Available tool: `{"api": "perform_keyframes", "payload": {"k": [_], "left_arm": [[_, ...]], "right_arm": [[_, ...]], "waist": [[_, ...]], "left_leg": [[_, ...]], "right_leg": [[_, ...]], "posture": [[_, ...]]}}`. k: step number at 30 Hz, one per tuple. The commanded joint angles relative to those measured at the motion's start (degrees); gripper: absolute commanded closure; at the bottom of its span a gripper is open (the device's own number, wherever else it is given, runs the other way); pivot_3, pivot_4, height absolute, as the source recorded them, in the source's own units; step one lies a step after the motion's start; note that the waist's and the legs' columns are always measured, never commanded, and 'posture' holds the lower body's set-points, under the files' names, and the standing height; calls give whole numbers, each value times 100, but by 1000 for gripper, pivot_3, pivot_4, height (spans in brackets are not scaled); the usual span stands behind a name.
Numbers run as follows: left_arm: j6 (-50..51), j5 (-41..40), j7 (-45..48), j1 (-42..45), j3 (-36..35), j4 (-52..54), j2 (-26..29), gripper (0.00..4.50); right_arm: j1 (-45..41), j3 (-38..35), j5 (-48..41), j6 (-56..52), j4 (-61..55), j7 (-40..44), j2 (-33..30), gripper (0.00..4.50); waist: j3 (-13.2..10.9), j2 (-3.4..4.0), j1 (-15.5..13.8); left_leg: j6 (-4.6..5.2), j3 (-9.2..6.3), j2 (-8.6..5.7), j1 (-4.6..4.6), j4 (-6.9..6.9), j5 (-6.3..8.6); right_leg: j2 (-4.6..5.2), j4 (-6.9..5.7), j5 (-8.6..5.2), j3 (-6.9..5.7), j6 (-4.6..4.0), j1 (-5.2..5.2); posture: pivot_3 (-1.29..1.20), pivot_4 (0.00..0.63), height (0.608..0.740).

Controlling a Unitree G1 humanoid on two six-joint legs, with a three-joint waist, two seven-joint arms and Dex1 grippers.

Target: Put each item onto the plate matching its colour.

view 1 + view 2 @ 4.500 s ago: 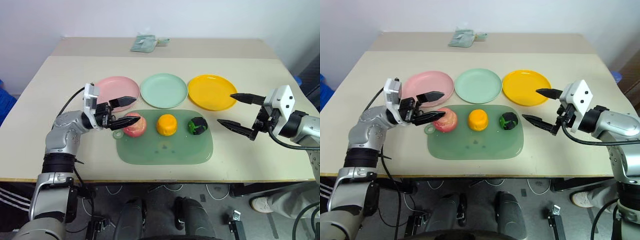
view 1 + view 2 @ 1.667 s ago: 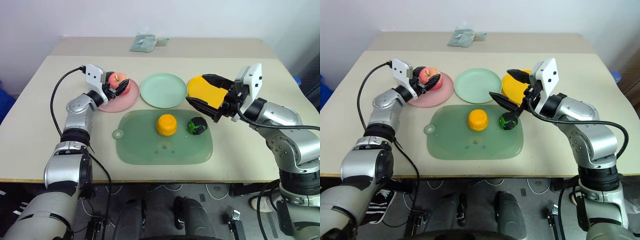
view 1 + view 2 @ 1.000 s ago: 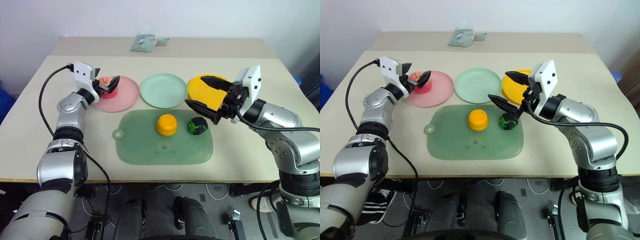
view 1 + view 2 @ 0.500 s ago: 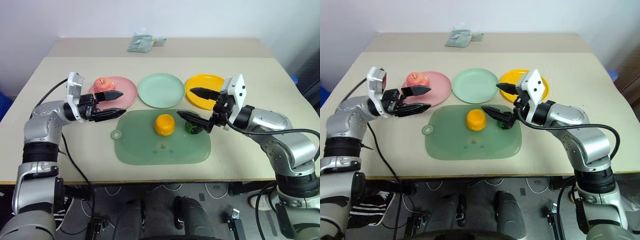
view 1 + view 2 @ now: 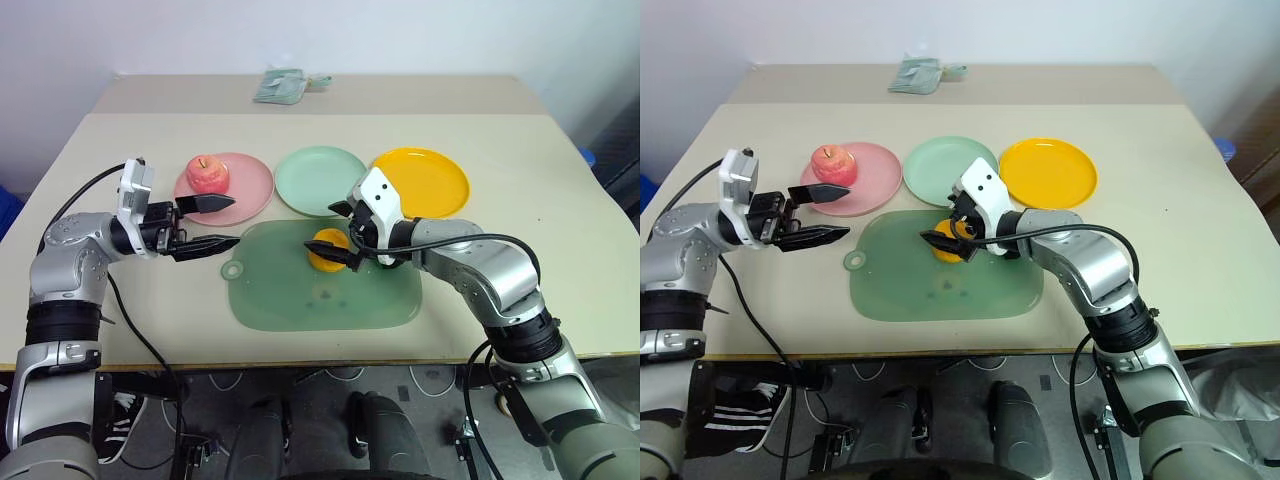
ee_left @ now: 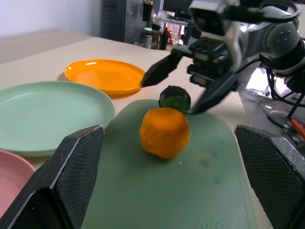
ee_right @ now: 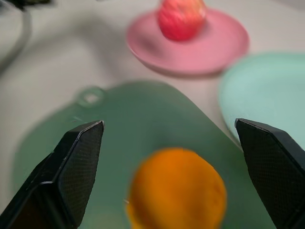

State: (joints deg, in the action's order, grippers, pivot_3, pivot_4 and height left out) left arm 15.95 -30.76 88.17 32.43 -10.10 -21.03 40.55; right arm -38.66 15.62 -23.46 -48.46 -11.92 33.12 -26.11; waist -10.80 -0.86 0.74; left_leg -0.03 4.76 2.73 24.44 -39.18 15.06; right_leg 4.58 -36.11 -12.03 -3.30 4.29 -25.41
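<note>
Moved in from beside the yellow plate (image 5: 420,183), right tool (image 5: 341,236) now straddles the orange (image 5: 327,247) on the green mat (image 5: 322,290), fingers apart, ready to close; left tool (image 5: 208,222) open, apple (image 5: 207,172) already on pink plate (image 5: 250,182).

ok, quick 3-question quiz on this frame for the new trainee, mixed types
1. True or false: the apple sits on the pink plate.
2. Which item lies between the open fingers of the right end effector? A) green-and-black object B) orange fruit C) apple
3. Fill in: the yellow-orange plate is ___.

Key:
1. True
2. B, the orange fruit on the green mat
3. Empty
</note>
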Motion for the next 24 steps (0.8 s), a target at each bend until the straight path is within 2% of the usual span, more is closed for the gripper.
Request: {"api": "perform_keyframes", "payload": {"k": [1,5,13,15,17,18,22,24], "left_arm": [[22,-169,-85,-112,-186,401,114,24],[113,-417,-28,-397,-309,834,153,24],[207,-497,-124,-551,-300,1054,177,24],[166,-482,-140,-558,-300,1043,161,0],[109,-471,-168,-529,-309,995,130,0],[64,-488,-232,-462,-347,931,75,0],[-1,-530,-600,-164,-481,707,-121,0],[-122,-343,-897,24,-417,543,-233,0]], "right_arm": [[-97,124,168,25,42,155,12,0],[-136,212,333,15,277,316,-4,0],[-90,474,626,85,558,630,14,0],[-25,536,642,92,527,759,-33,542],[-47,326,554,52,487,723,70,1226],[-101,191,488,48,427,716,115,1378],[-434,-632,183,94,469,390,489,1388],[-762,-1177,235,314,922,-39,620,1388]], "waist": [[0,0,4],[0,0,4],[0,0,4],[0,0,3],[0,0,3],[0,0,2],[-1,1,-6],[-1,1,-6]], "left_leg": [[0,-1,2,-1,1,0],[-1,-3,5,-2,0,-1],[-1,-2,4,-2,0,-1],[-1,-3,4,-2,1,-1],[-1,-3,4,-2,1,-1],[-1,-3,4,-2,1,-1],[-2,-2,4,-1,0,-1],[-2,-2,3,0,0,-1]], "right_leg": [[-3,-1,0,0,0,0],[-7,-3,-1,0,-2,-1],[-6,-2,-1,-1,-1,-1],[-6,-1,-1,-1,-1,-1],[-6,-1,-1,-1,-1,-1],[-6,-2,-1,-1,-1,-1],[-7,-2,0,-1,0,-1],[-6,-2,1,-1,1,-1]], "posture": [[0,150,740],[0,150,740],[0,150,740],[0,150,740],[0,150,740],[0,150,740],[0,150,740],[0,150,740]]}}
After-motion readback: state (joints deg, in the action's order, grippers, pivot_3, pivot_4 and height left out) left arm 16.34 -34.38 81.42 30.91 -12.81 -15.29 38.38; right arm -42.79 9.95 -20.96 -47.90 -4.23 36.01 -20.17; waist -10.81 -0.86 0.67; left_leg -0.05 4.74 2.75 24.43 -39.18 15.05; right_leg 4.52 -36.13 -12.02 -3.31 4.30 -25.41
